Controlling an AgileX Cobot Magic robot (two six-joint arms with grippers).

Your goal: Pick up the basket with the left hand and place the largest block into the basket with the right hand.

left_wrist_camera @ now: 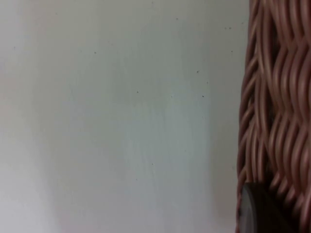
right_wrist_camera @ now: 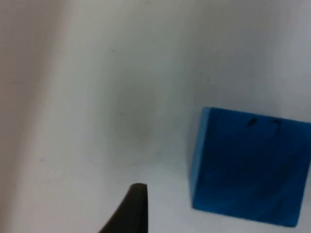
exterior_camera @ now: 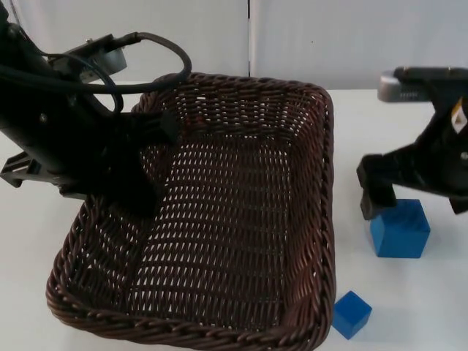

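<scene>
Left gripper (exterior_camera: pixel 150 157): clamped on the left rim of the dark brown woven wicker basket (exterior_camera: pixel 241 219)
Right gripper (exterior_camera: pixel 413 197): fingers spread over the big blue cube (exterior_camera: pixel 399 228)
Top view extra: small blue cube (exterior_camera: pixel 352 314), beside the basket's near right corner
Left wrist: weave, white table (left_wrist_camera: pixel 121 116)

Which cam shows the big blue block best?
Top view: the big blue block sits whole on the table, the right gripper just above it. Right wrist view has it close but cropped.

Tilted brown basket (exterior_camera: pixel 241 183), large blue block (exterior_camera: pixel 399 229) beside.
</scene>
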